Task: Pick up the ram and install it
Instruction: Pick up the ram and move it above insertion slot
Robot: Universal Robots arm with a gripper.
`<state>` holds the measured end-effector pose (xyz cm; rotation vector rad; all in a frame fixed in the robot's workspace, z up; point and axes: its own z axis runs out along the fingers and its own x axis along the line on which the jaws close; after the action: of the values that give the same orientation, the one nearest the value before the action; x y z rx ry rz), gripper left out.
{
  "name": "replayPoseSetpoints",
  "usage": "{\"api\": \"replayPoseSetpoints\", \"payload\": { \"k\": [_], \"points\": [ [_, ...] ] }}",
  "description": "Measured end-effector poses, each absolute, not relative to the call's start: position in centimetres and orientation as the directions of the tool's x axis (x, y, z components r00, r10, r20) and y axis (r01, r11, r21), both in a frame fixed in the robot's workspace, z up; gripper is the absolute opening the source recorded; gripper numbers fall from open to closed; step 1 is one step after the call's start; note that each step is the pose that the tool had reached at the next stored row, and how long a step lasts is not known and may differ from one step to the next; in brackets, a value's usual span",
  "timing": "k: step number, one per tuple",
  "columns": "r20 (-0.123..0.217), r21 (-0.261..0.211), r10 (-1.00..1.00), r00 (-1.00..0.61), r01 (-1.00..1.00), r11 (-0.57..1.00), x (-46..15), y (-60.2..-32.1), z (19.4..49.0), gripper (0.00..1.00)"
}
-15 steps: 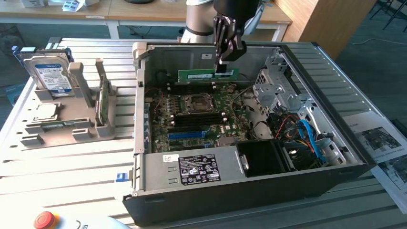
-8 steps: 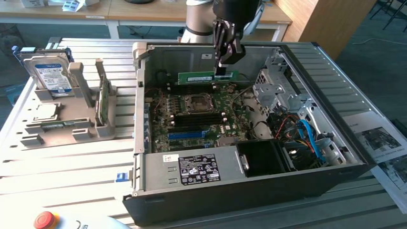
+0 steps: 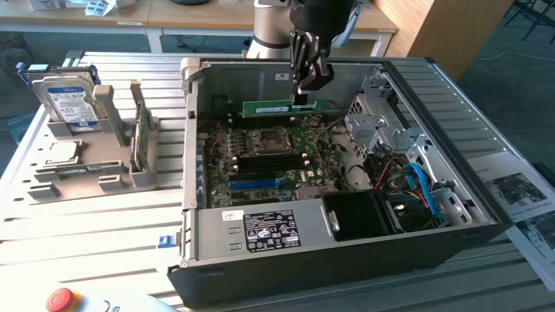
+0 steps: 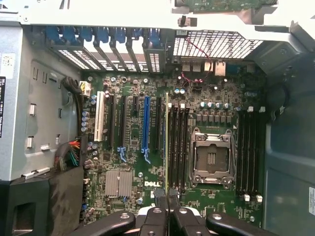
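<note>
The black two-fingered gripper (image 4: 168, 195) is clenched on the ram (image 4: 167, 142), a long, thin green circuit-board stick, pinching its upper edge off-centre. The stick hangs edge-down over the green Dell motherboard (image 4: 206, 199), parallel to the bank of black memory slots (image 4: 179, 147) beside the silver processor socket (image 4: 211, 160). It lies over the middle of the open grey metal computer case (image 3: 243, 78). Whether it touches a slot, I cannot tell. My judgement: hold it upright, centred along one slot, with the notch matched, and press evenly on both ends.
</note>
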<state>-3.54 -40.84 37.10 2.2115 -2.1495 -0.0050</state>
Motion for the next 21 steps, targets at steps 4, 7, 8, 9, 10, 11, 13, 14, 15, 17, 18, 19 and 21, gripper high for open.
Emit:
{"api": "replayPoseSetpoints", "payload": {
  "k": [4,7,8,9,10,11,13,14,15,17,18,19,21],
  "points": [
    [0.038,0.043,-0.999,0.015,-0.999,-0.014,-3.55,-40.83,37.07,0.12],
    [0.038,0.043,-0.999,0.004,-0.999,-0.002,-3.55,-40.83,37.04,0.12],
    [0.038,0.043,-0.999,0.002,-0.999,0.000,-3.55,-40.83,37.05,0.12],
    [0.038,0.043,-0.999,0.002,-0.999,0.000,-3.55,-40.83,37.05,0.12],
    [0.038,0.043,-0.999,0.002,-0.999,0.000,-3.55,-40.83,37.04,0.12],
    [0.038,0.043,-0.999,0.002,-0.999,0.000,-3.55,-40.83,37.04,0.12],
    [0.038,0.043,-0.999,0.002,-0.999,0.000,-3.54,-40.83,37.03,0.12],
    [0.038,0.043,-0.999,0.002,-0.999,0.000,-3.52,-40.83,37.02,0.12],
    [0.037,0.043,-0.999,0.002,-0.999,0.000,-3.49,-40.82,37.00,0.12],
    [0.037,0.043,-0.999,0.002,-0.999,0.000,-3.48,-40.81,36.99,0.12],
    [0.037,0.043,-0.999,0.002,-0.999,0.000,-3.48,-40.81,36.99,0.12],
    [0.038,0.043,-0.999,0.002,-0.999,0.000,-3.48,-40.81,36.99,0.12],
    [0.038,0.043,-0.999,0.002,-0.999,0.000,-3.47,-40.80,37.00,0.12]
  ]
}}
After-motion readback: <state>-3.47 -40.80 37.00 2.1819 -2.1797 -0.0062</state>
